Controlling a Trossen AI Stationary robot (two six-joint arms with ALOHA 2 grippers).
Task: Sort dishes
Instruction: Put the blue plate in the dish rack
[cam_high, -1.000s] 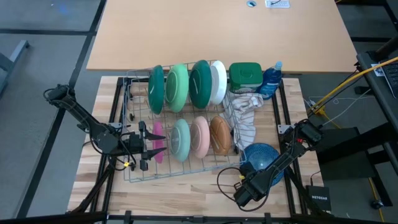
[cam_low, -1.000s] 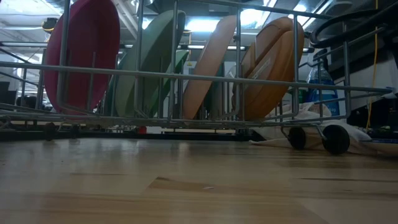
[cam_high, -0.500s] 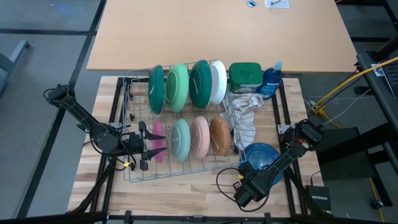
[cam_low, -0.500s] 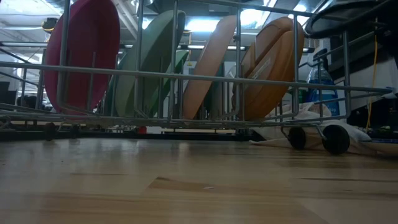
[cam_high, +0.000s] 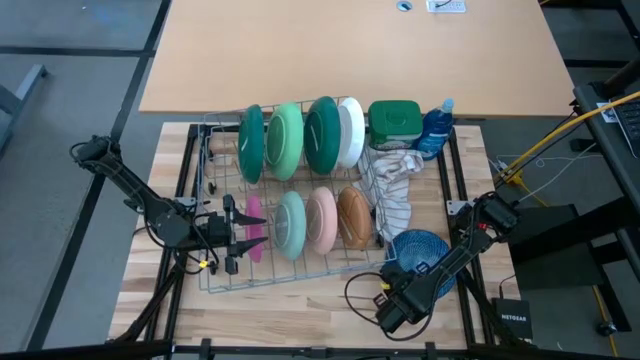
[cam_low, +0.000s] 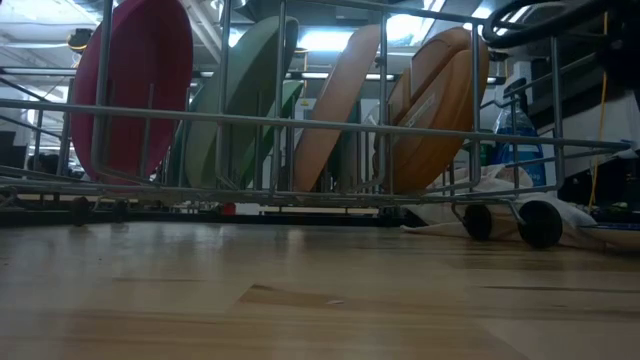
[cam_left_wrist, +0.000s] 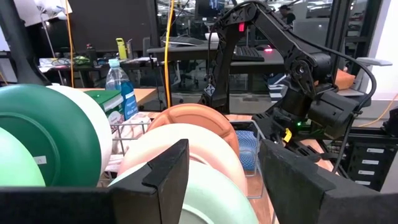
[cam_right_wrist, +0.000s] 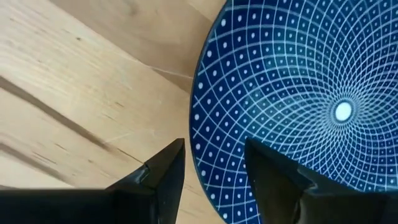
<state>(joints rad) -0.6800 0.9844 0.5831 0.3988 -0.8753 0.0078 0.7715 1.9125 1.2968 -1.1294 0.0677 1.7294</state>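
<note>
The right claw (cam_right_wrist: 211, 165), fingers apart, hangs over the rim of the navy plate (cam_high: 418, 250) lying flat on the desk (cam_high: 310, 308) beside the rack (cam_high: 290, 275) — next, close on that rim. The left claw (cam_high: 245, 232) waits spread by the pink plate (cam_high: 254, 215).

Navy plate (cam_right_wrist: 298, 99) bears a white dotted web.

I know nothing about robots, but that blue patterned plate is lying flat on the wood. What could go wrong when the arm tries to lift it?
The right gripper hovers open at the edge of the blue patterned plate, which lies flat on the wooden table. Its fingers might slide off the low rim, or push the plate toward the beige-and-white cloth beside it. The wire dish rack is nearly full, so slotting the plate in could knock the brown round plate.
</note>
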